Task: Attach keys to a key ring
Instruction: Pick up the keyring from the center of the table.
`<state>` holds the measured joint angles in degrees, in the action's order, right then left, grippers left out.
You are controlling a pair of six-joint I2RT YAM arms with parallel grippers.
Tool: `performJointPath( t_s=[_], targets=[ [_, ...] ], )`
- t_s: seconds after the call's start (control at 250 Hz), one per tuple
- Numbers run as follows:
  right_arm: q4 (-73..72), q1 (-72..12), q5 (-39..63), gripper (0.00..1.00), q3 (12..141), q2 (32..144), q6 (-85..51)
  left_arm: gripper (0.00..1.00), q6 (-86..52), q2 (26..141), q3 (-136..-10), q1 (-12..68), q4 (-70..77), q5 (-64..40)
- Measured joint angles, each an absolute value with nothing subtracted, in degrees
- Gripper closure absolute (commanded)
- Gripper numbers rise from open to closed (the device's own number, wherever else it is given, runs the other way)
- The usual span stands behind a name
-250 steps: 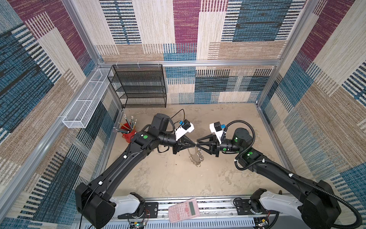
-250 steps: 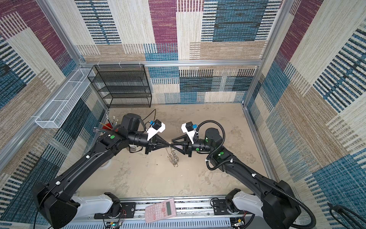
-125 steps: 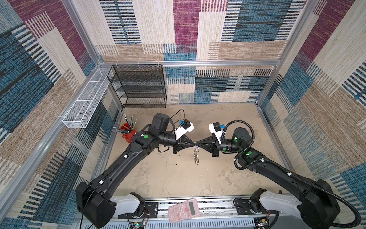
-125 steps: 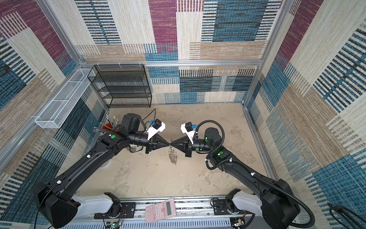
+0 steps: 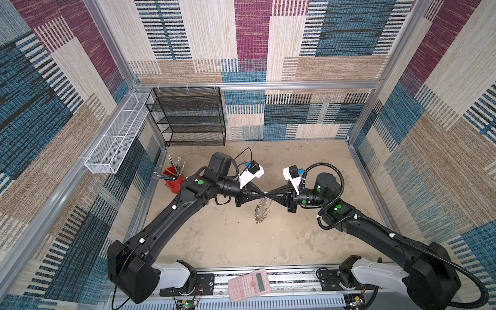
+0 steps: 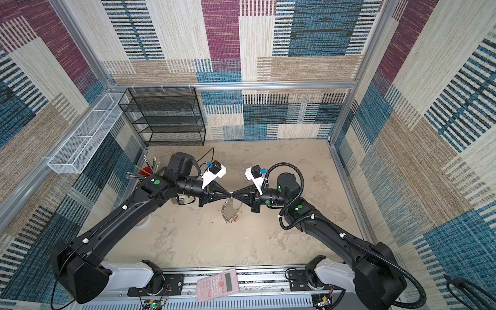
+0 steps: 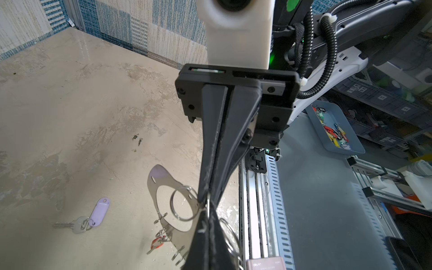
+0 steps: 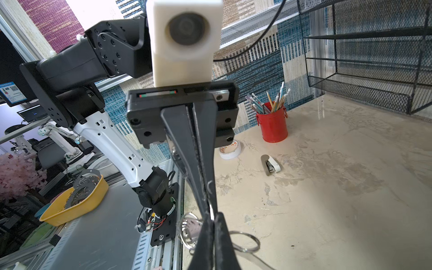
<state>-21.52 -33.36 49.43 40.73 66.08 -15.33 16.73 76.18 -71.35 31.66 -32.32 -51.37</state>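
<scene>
My left gripper (image 5: 264,193) and right gripper (image 5: 268,193) meet tip to tip above the middle of the table, both shut. Each pinches the same split ring at the top of the key ring (image 5: 261,212), a grey band (image 7: 153,198) edged with silver rings that hangs below them (image 6: 232,212). A small red key (image 7: 157,242) hangs from one ring of the band. The lilac key (image 7: 79,225) with its lilac tag lies flat on the table, apart from the band. In the right wrist view two large rings (image 8: 254,238) stick out beside my shut right gripper (image 8: 211,217).
A red cup of pencils (image 5: 174,182), a tape roll (image 8: 230,149) and a stapler (image 8: 271,163) stand at the table's left side. A black mesh shelf (image 5: 188,118) fills the back left corner. A pink calculator (image 5: 249,284) lies on the front rail.
My right gripper, open a second ago, has shut on the ring held by the left gripper. The band hangs a little straighter. The left arm has shifted slightly.
</scene>
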Motion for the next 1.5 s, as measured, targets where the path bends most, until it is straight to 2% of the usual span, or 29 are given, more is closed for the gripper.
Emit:
performJointPath(
  t_s=[0.58,0.688,1.076,1.192,1.504],
  targets=[
    [-21.15,-33.36,48.36,1.00,40.25,65.39,-15.38,1.00,16.43,76.44,-71.24,31.77,-31.97,-51.37],
    [-21.61,-33.41,48.29,1.00,39.92,64.79,-15.62,0.89,16.21,76.07,-71.05,31.97,-31.51,-51.44],
    [-24.60,-33.45,46.39,1.00,38.92,63.44,-17.65,0.87,14.72,75.02,-68.79,32.36,-28.73,-51.83],
    [-25.39,-33.45,46.33,1.00,38.74,63.75,-17.96,0.82,13.91,74.94,-68.47,32.29,-27.77,-52.12],
    [-26.46,-33.43,46.11,1.00,38.61,64.10,-17.96,0.79,11.29,74.81,-67.48,32.29,-24.67,-52.95]
  ],
)
